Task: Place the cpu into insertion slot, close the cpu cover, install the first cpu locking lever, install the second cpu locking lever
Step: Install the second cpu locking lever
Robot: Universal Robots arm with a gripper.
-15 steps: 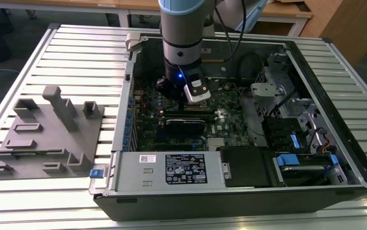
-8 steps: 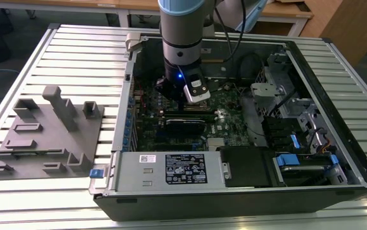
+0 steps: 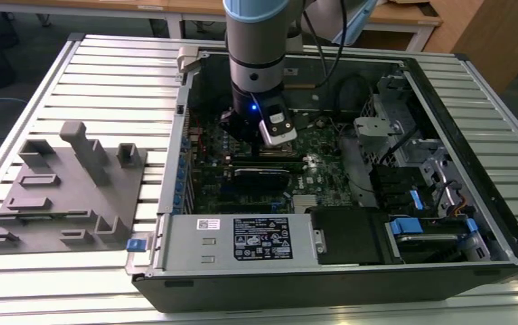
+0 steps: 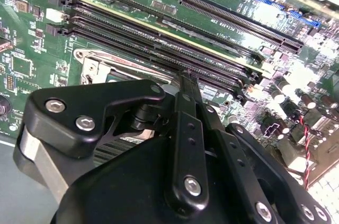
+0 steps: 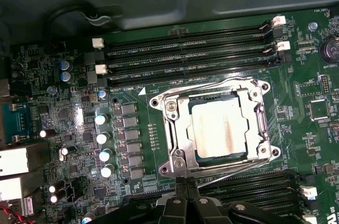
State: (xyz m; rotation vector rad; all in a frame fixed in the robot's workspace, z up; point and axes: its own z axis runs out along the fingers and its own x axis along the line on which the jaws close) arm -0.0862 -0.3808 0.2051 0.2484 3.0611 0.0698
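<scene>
In the first wrist view the cpu (image 5: 217, 128), with its dull silvery top, lies flat in the insertion slot (image 5: 265, 89) on the green board. The cpu cover (image 5: 177, 128) is down around it as a silvery frame. One thin locking lever (image 5: 243, 167) runs along the socket side nearest my gripper, and another lever (image 5: 201, 87) runs along the opposite side. My gripper (image 5: 188, 181) is shut, its tips together at the socket's edge by the near lever's end. The second wrist view shows the gripper (image 4: 185, 75) from behind, with a corner of the slot (image 4: 98, 68) beyond it. In the exterior view the gripper (image 3: 238, 135) is low inside the computer case.
Long black memory slots (image 5: 185, 49) flank the socket on both sides. A row of capacitors (image 5: 103, 139) stands beside it. The case holds a power supply (image 3: 240, 237) and blue-tabbed drive bays (image 3: 421, 227). A grey fixture tray (image 3: 60, 189) lies at the exterior view's left.
</scene>
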